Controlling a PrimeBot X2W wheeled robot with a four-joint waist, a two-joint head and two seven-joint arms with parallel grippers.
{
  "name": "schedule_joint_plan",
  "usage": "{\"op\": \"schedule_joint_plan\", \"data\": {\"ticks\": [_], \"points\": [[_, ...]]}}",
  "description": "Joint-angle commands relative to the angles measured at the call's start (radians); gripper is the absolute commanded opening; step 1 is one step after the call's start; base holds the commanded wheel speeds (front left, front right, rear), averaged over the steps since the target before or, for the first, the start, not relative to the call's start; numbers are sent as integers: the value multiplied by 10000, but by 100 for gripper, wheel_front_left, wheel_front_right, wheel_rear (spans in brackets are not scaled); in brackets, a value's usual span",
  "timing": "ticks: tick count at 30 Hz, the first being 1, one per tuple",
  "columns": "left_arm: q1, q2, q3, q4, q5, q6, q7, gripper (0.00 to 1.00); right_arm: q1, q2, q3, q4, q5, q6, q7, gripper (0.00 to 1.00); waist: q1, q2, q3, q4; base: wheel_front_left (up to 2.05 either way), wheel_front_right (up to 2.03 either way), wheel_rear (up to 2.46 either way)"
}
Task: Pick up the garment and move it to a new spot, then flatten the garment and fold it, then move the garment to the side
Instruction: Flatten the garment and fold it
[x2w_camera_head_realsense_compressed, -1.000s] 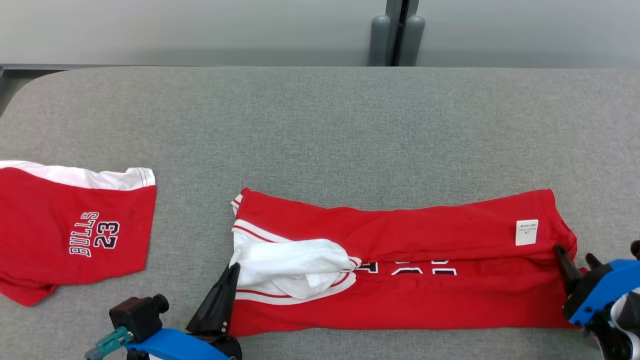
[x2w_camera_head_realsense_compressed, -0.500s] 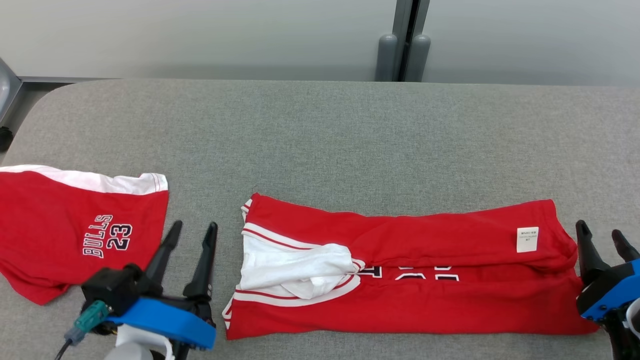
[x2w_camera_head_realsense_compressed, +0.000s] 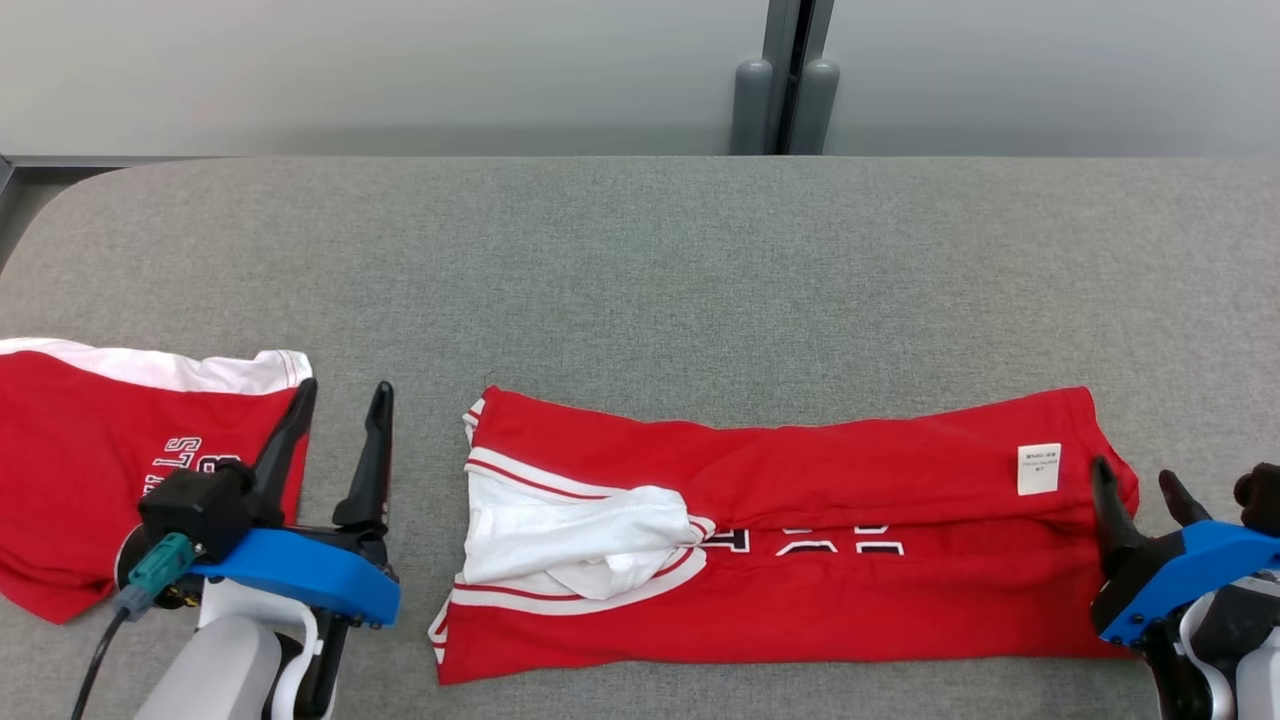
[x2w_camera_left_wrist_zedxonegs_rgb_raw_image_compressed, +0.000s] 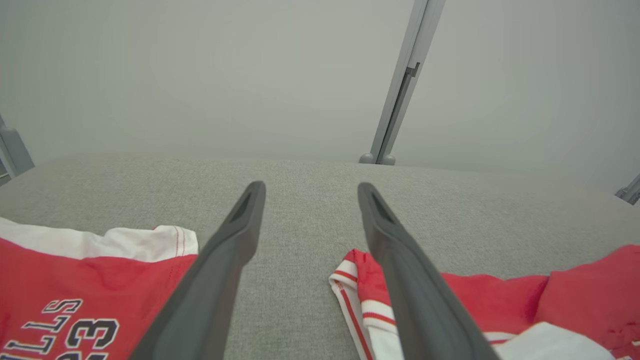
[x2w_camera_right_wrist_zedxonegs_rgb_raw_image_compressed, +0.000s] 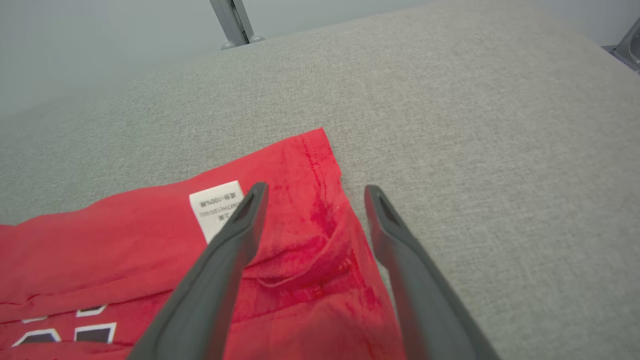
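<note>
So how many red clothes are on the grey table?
2. A long folded red-and-white jersey lies in the middle; red-and-white cloth shorts lie at the left, partly cut off at the picture's edge.

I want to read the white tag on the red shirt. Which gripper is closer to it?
Right. The right gripper sits open at the end of the shirt, just beside the tag. The left gripper is open past its opposite end.

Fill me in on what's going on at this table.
A two-armed robot is folding a red jersey on the grey table. The jersey lies in a long folded strip. Both pincers are open and empty: the left pincer is between the jersey and the second red garment, the right pincer straddles the jersey's right edge by the white label.
</note>
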Motion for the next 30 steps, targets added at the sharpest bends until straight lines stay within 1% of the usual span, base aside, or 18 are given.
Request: {"op": "schedule_joint_plan", "data": {"ticks": [1,4,6,12,15,19,22,23,24,25,30], "points": [[-73,-63,209,99,-38,-28,-43,100,-165,-9,6,186,-104,1,-103,100,-1,0,20,-15,0,0,0],[168,-264,559,140,25,91,-45,100,-267,-72,-6,551,-200,1,-198,100,-1,0,52,-5,0,0,0],[310,-366,799,146,102,87,-47,100,-258,-135,-48,806,-231,1,-116,100,-1,0,74,44,0,0,0],[560,-555,1305,116,350,-66,-48,100,-340,-357,-190,1291,-246,1,79,100,-1,0,146,137,0,0,0],[631,-627,1495,155,480,-141,-47,100,-406,-452,-139,1614,-278,1,380,100,-1,0,191,155,0,0,0],[601,-718,1741,166,614,-216,-48,100,-409,-566,28,2011,-191,1,770,100,-1,0,237,166,0,0,0],[578,-760,1862,188,699,-264,-48,100,-453,-641,348,2165,31,2,963,100,-1,0,248,155,0,0,0],[582,-774,1912,194,732,-283,-48,100,-449,-675,438,2192,93,2,983,56,-1,0,243,147,0,0,0],[595,-781,1958,204,753,-312,-48,100,-444,-715,542,2223,141,2,1024,18,-1,0,234,136,0,0,0],[610,-780,2000,220,760,-326,-48,100,-436,-763,651,2236,198,4,1042,0,-1,0,220,123,0,0,0],[697,-823,2143,267,836,-380,-48,100,-390,-906,843,2129,328,1,982,0,-1,0,124,34,0,0,0]]}}
